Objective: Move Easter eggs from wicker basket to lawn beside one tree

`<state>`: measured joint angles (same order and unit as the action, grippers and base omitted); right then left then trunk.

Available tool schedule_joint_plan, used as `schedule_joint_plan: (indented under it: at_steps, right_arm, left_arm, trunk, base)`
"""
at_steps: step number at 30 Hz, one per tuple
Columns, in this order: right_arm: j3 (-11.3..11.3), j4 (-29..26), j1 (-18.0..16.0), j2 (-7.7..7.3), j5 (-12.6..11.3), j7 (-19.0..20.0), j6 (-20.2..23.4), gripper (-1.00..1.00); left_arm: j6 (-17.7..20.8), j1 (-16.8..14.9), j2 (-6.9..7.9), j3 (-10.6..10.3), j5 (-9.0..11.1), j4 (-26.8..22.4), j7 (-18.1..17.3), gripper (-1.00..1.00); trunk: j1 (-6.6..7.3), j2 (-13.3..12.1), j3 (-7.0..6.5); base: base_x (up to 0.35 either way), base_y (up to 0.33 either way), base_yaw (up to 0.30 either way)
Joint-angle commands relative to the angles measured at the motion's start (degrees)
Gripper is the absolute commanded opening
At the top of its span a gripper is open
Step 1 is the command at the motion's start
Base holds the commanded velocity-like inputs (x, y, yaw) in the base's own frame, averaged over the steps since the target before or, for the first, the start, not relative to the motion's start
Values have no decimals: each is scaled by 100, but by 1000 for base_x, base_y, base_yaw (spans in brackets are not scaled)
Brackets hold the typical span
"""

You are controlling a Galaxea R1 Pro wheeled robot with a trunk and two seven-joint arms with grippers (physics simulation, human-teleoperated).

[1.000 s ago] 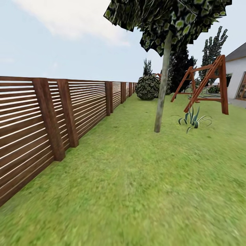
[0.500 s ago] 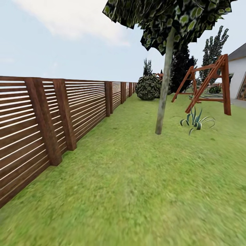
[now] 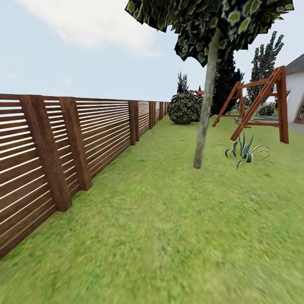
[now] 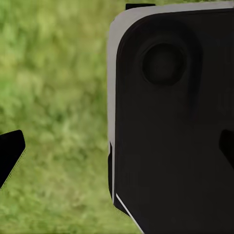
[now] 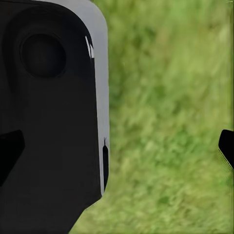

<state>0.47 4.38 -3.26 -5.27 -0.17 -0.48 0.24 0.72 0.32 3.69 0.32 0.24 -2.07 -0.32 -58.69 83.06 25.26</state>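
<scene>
A tree (image 3: 205, 114) with a thin grey trunk and a leafy canopy stands on the lawn (image 3: 169, 236) ahead, right of centre in the head view. The Easter eggs and the wicker basket are out of view. In the left wrist view my left gripper (image 4: 118, 148) is open, its dark fingertips (image 4: 9, 152) wide apart over grass and part of my own dark body. My right gripper (image 5: 118, 146) is open too, with one of its fingertips (image 5: 227, 145) at the edge of the picture and nothing held between them.
A brown slatted fence (image 3: 97, 135) runs along the left into the distance. A wooden swing frame (image 3: 261, 105) and a spiky plant (image 3: 245, 151) stand right of the tree. A round bush (image 3: 183, 108), a dark tree (image 3: 226, 84) and a white house (image 3: 297, 84) lie farther back.
The whole head view has shifted: fence posts slide left and the tree, plant and swing frame look nearer and farther right, so the camera has moved forward. No thing has moved.
</scene>
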Motion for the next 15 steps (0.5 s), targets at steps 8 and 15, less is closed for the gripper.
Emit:
schedule_joint_plan:
  at_steps: [8, 15]
  right_arm:
    - [5, 11, -8, 0, -1, -5, 3, 100]
    - [1, 11, -8, 0, -5, -5, 3, 100]
  left_arm:
    - [8, 3, 1, 3, 2, -13, -3, 100]
    - [8, 3, 1, 3, 2, -12, -1, 100]
  trunk:
    - [-3, 2, 5]
    - [-3, 2, 5]
  base:
    - [337, 0, 0]
    - [337, 0, 0]
